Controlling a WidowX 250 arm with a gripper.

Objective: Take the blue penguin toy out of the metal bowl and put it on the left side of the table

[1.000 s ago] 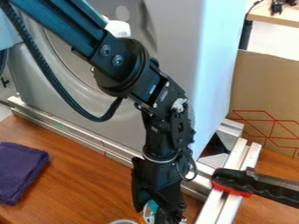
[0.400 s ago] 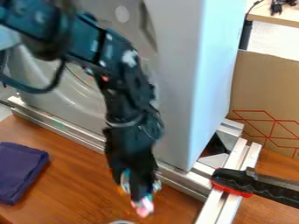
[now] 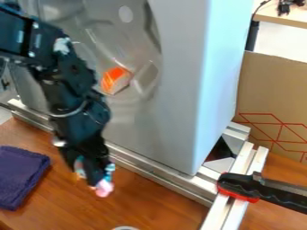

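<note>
The claw (image 3: 98, 182) is hanging low over the wooden surface (image 3: 150, 202), between the folded purple cloth (image 3: 22, 177) and the metal rail (image 3: 159, 170), with a small pink thing (image 3: 103, 188) showing at its lower end; whether it is gripping this, or standing open or closed, is impossible to tell. Above the rail, an orange-and-white block (image 3: 114, 80) is sitting against the moulded grey housing (image 3: 180, 103), while a black-and-red handle (image 3: 238, 185) is lying across the rails at right.
</note>
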